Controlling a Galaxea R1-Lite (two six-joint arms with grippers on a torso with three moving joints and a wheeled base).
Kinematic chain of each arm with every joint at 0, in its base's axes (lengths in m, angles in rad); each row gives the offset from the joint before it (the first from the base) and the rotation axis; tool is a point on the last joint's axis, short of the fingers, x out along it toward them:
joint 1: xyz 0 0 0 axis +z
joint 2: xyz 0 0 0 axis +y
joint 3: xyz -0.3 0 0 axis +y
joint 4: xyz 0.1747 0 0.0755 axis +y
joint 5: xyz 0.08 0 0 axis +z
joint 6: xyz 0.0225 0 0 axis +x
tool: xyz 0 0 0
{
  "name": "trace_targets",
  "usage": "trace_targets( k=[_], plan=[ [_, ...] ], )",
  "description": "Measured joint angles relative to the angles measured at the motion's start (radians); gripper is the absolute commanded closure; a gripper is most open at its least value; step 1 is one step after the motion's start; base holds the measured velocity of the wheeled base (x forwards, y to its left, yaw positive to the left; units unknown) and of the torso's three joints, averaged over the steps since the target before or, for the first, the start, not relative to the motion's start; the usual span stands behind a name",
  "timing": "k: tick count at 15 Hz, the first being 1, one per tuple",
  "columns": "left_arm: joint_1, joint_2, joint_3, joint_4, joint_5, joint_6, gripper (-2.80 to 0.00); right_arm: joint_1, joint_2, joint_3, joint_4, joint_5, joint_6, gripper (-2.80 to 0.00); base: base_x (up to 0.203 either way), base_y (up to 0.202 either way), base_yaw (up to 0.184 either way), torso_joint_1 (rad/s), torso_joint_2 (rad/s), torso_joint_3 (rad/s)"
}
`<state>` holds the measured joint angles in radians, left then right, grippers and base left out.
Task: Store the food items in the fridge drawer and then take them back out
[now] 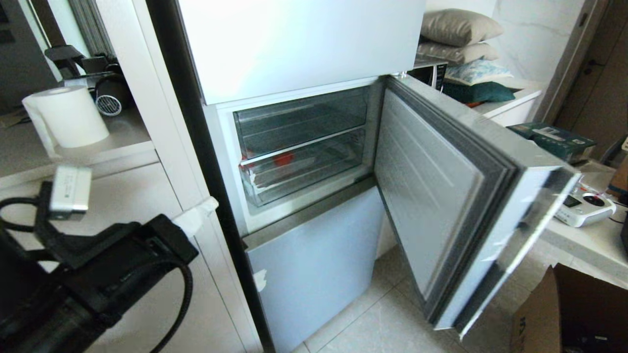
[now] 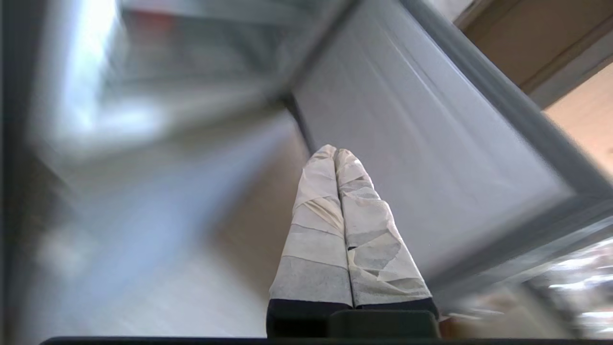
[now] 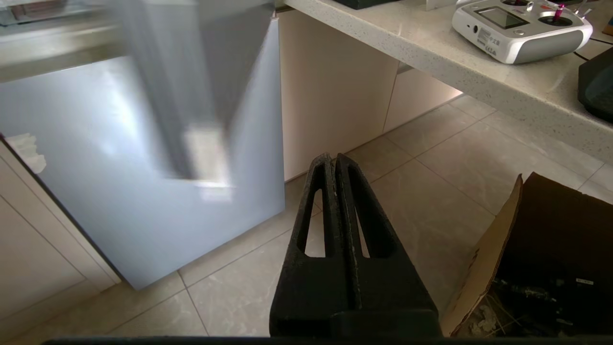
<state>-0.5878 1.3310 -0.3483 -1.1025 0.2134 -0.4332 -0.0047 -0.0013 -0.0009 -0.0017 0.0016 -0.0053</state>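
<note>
The fridge's middle door stands open, showing two clear bins. The lower one is the fridge drawer (image 1: 314,171), pushed in. A red food item (image 1: 283,158) shows through its clear front, near the left. My left gripper (image 1: 212,203), its fingers wrapped in white tape, hangs left of the fridge, below and apart from the drawer. In the left wrist view the left gripper (image 2: 335,151) is shut on nothing, with a red blur (image 2: 153,24) far ahead of it. My right gripper (image 3: 333,158) is shut, empty, well above the floor tiles.
The open fridge door (image 1: 441,196) swings out to the right. Beyond it is a counter (image 1: 593,245) with a white remote controller (image 1: 586,206). An open cardboard box (image 1: 564,314) stands on the floor. A paper roll (image 1: 68,115) sits on the left shelf.
</note>
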Motion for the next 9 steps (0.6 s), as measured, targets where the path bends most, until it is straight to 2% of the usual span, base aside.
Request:
trace_targets(
  k=[2,4,6,9],
  plan=[
    [0.031,-0.106,-0.017,0.056,-0.002,0.184,0.0,0.0,0.0,0.0,0.0,0.0,0.0,0.0,0.0,0.0,0.0,0.0,0.0,0.0],
    [0.051,-0.25,-0.026,0.169,0.009,0.322,0.0,0.0,0.0,0.0,0.0,-0.001,0.0,0.0,0.0,0.0,0.0,0.0,0.0,0.0],
    [0.091,-0.411,0.006,0.323,0.024,0.378,0.0,0.0,0.0,0.0,0.0,0.0,0.0,0.0,0.0,0.0,0.0,0.0,0.0,0.0],
    [0.307,-0.655,0.157,0.562,0.024,0.414,0.0,0.0,0.0,0.0,0.0,0.0,0.0,0.0,0.0,0.0,0.0,0.0,0.0,0.0]
  ],
)
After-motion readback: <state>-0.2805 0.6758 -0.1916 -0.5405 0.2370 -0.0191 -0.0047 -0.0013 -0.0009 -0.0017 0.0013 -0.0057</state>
